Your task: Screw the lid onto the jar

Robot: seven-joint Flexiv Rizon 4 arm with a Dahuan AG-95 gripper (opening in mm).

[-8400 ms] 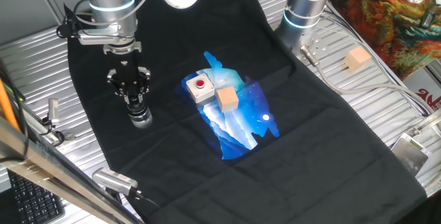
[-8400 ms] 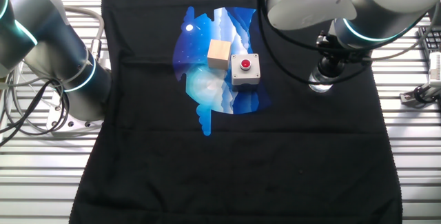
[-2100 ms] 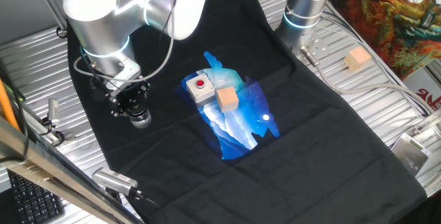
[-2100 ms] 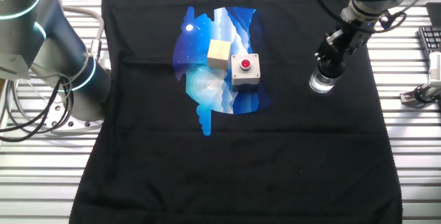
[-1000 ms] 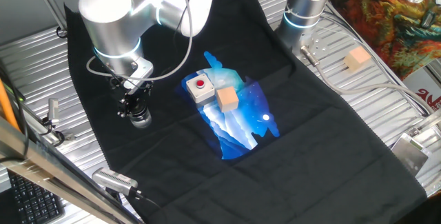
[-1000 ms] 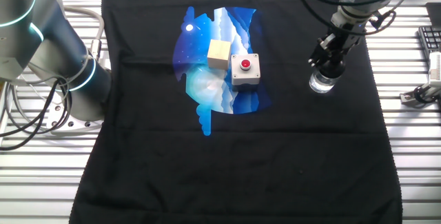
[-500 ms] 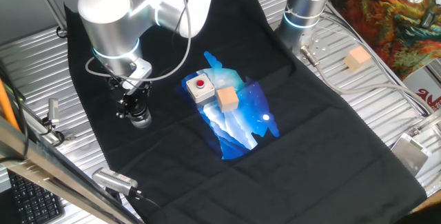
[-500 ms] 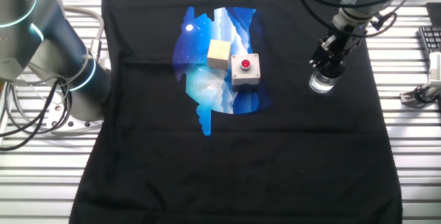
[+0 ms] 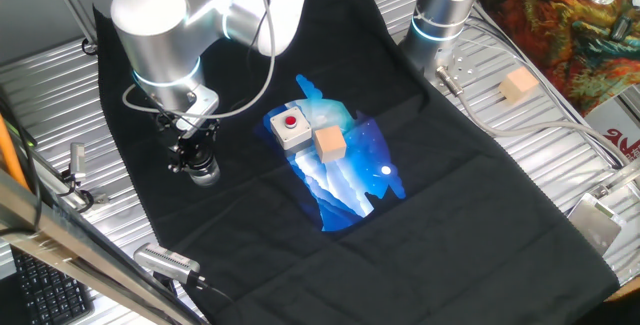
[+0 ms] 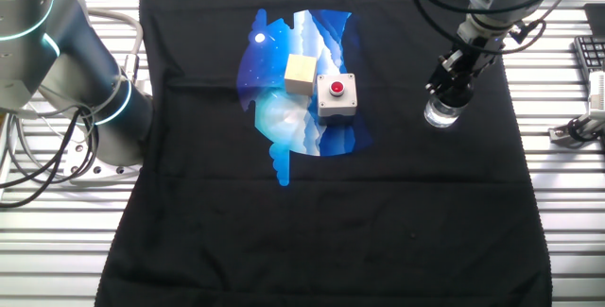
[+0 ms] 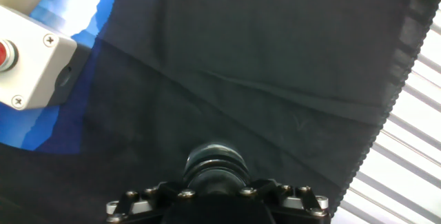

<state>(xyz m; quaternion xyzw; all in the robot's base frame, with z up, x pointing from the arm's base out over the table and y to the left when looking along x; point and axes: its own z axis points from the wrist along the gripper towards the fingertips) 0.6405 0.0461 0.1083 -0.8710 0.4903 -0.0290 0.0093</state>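
We see the gripper (image 10: 452, 85) clamped on the lid (image 11: 214, 163), the jar (image 10: 440, 112) directly beneath; tilted, it could cross-thread.

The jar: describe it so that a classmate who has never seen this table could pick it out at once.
Start at the black cloth over the table and its blue picture, where a grey box with a red button sits beside a wooden cube. Move off the picture to the end effector; the jar stands on the cloth directly under it. Unlike those two opaque blocks, it is small, round, clear glass.
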